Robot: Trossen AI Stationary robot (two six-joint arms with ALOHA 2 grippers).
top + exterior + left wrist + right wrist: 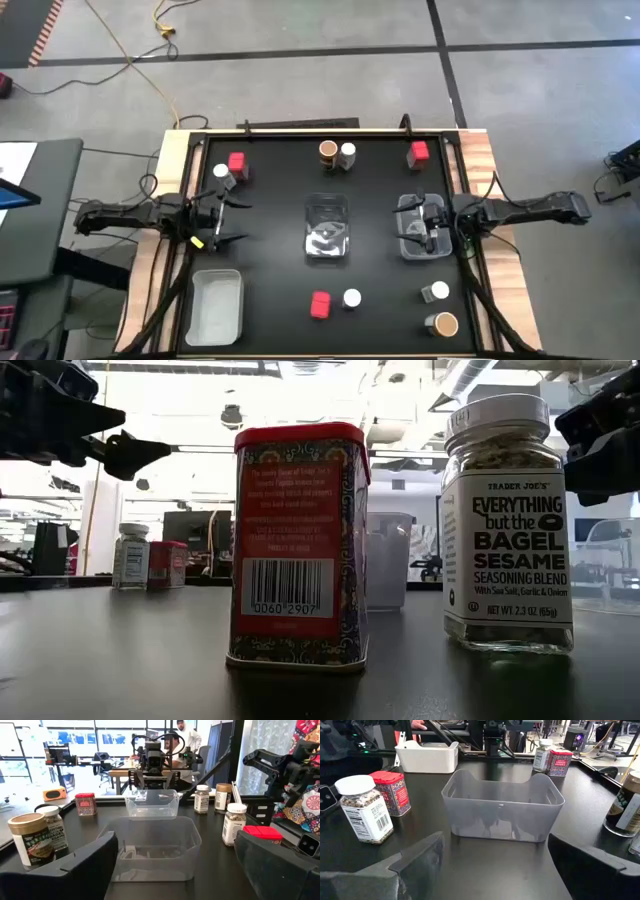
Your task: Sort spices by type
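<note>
Spices stand in small groups on the black table. At the far edge are a red tin (237, 163) beside a white-lidded jar (222, 172), a brown-lidded jar (328, 150) beside a white-lidded one (347, 152), and a lone red tin (419, 153). Near the front are a red tin (320, 304) (298, 545) with a white-lidded seasoning jar (352, 298) (508, 525), and a white-lidded jar (435, 292) by a brown-lidded one (443, 324). My left gripper (235, 220) (175, 870) hangs open at the table's left. My right gripper (415, 225) (495, 870) is open above the right clear bin (405, 245).
A clear bin (326, 228) (150, 850) (502, 807) stands at the table's middle, between the two grippers. A white bin (215, 305) (427, 757) sits at the near left corner. Wooden rails (480, 170) edge the table. People sit in the room beyond (187, 732).
</note>
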